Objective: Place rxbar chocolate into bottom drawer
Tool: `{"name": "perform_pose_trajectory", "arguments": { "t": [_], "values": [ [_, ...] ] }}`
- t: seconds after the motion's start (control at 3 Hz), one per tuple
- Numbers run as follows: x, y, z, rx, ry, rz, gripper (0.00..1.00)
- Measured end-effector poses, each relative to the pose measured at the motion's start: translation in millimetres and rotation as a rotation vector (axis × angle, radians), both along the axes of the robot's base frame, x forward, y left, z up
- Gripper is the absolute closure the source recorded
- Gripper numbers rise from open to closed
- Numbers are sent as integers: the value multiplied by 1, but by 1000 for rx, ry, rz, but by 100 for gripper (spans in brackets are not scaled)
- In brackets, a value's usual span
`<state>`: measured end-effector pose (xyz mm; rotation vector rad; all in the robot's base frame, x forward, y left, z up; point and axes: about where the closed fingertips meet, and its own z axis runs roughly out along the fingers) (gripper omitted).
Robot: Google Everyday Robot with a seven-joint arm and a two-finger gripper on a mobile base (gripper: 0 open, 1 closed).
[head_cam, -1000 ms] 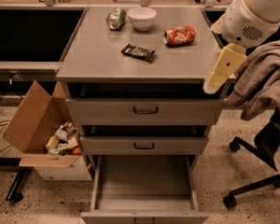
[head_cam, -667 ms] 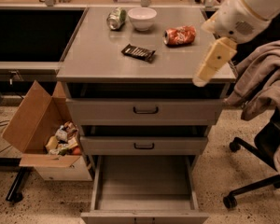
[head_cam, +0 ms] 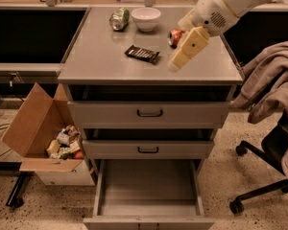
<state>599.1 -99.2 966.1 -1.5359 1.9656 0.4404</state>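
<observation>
Firstly, rxbar chocolate point(head_cam: 142, 54): lies flat on the grey desk point(head_cam: 101, 56) top, near its middle, black wrapper up, turned a little askew to the front edge.
Bar's neighbours: touches nothing; the bowl and both cans stand farther back.
Gripper point(head_cam: 173, 66): pale yellow, slanting down and to the left over the right part of the desk top, its tip just to the right of the bar and apart from it.
Gripper state: cannot tell whether it is parted or closed; the bar is not in its hold.
Arm point(head_cam: 230, 4): white, reaches in from the upper right corner.
Bottom drawer point(head_cam: 149, 186): lowest of the three, pulled far out toward the camera, plain grey floor showing, well below the bar.
Middle drawer point(head_cam: 148, 149): black handle, drawn out slightly, dark gap above it.
Top drawer point(head_cam: 149, 113): black handle, also out slightly under the desk top.
Orange can point(head_cam: 175, 36): crushed, behind the gripper and partly hidden by it.
White bowl point(head_cam: 146, 18): upright near the back edge.
Green can point(head_cam: 119, 19): on its side just left of the bowl.
Cardboard box point(head_cam: 31, 121): open on the floor to the left of the drawers, wrappers inside.
Office chair point(head_cam: 264, 176): at right, grey cloth point(head_cam: 273, 80) draped over it.
</observation>
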Motion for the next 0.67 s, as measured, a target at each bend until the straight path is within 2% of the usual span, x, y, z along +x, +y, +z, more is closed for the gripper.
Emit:
{"name": "perform_pose_trajectory", "arguments": {
  "t": [0.33, 0.67],
  "values": [
    [17, 29, -15, 107, 47, -45, 0],
    [17, 29, -15, 107, 47, -45, 0]
  ]
}}
